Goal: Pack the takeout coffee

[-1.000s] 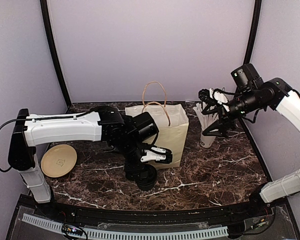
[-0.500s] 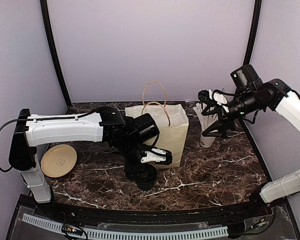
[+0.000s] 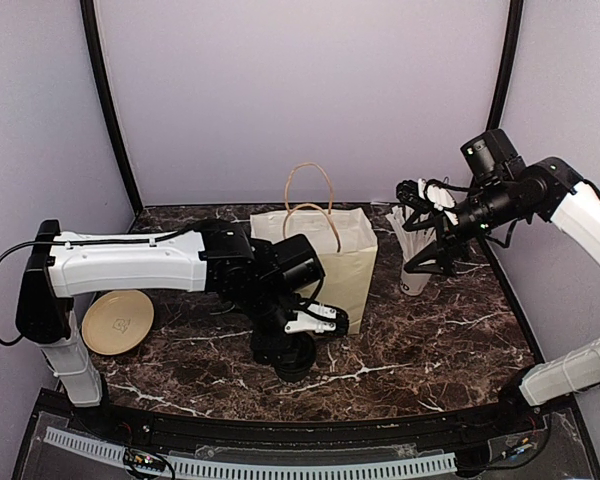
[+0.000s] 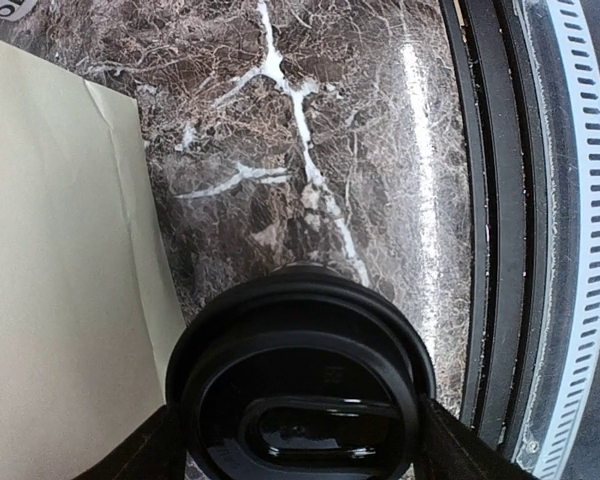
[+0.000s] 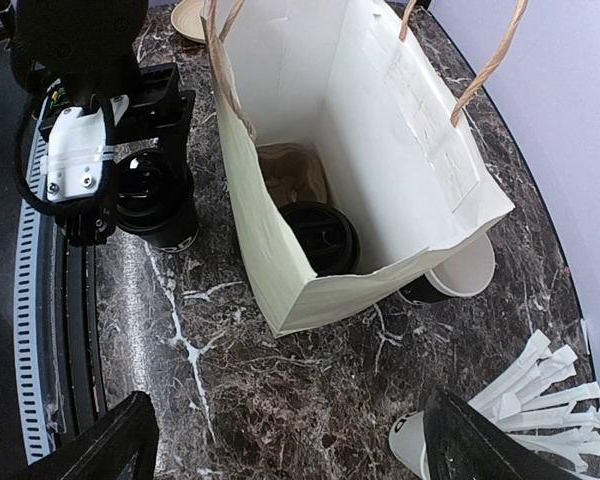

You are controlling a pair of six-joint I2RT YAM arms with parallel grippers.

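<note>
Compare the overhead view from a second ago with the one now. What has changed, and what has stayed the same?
The left gripper shifted slightly toward the near edge, over the lidded coffee cup. Its fingers now sit on either side of the lid, but a firm grip cannot be confirmed. The cup itself, the paper bag, the straw cup and the open right gripper stayed where they were.
</note>
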